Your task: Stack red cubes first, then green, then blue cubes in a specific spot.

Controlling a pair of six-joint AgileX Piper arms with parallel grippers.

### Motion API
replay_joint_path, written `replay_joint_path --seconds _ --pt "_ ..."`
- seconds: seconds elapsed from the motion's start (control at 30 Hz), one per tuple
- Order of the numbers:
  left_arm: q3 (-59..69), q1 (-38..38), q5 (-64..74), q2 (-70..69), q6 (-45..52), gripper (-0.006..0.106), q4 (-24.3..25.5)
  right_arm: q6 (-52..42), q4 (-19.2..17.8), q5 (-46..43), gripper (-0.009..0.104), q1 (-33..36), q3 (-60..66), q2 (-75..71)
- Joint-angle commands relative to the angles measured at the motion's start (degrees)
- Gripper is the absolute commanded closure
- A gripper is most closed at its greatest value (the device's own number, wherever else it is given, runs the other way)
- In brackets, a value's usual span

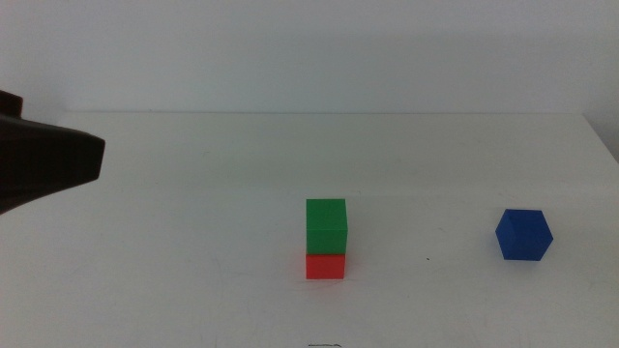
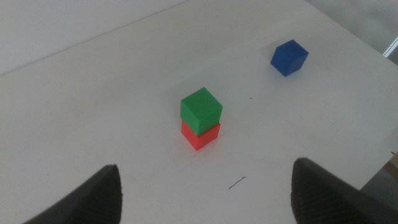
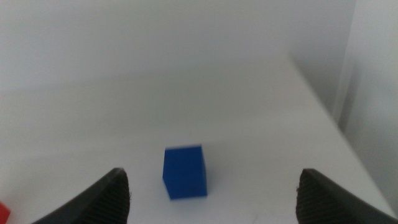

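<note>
Green cube sits squarely on top of the red cube, a two-high stack near the middle of the white counter. Blue cube is off on its own to the right, well apart from the stack and turned corner-on. Left hand hangs back over the counter's left side, jaws spread wide with nothing in them. Right hand is spread too, with the blue cube lying on the counter ahead of its jaws.
</note>
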Motion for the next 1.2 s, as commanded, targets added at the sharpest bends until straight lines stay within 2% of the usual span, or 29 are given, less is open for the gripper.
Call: replay_joint_path --seconds 0.0,0.13,0.47,0.6,0.73,0.93,1.17 --pt "-1.2 0.1 -3.5 0.1 -0.1 0.008 -2.8 -0.8 1.2 2.0 0.022 -0.2 -8.5 8.4" --pt "-1.2 0.1 -3.5 0.1 -0.1 0.008 -2.8 -0.7 1.6 2.1 0.022 -0.2 -13.3 17.2" --pt "-1.2 0.1 -3.5 0.1 -0.1 0.008 -2.8 -2.6 2.0 2.1 0.022 -0.2 -15.7 32.5" --pt "-1.2 0.1 -3.5 0.1 -0.1 0.008 -2.8 -6.2 3.7 8.0 0.022 0.0 -22.6 39.2" --pt "-1.2 0.1 -3.5 0.1 -0.1 0.008 -2.8 -7.7 3.9 14.3 0.022 2.0 -30.9 46.3" --pt "-1.2 0.1 -3.5 0.1 -0.1 0.008 -2.8 -5.1 3.4 24.6 0.022 6.0 -43.6 58.0" --pt "-1.2 0.1 -3.5 0.1 -0.1 0.008 -2.8 -1.8 3.4 36.4 0.022 5.5 -55.0 70.4"
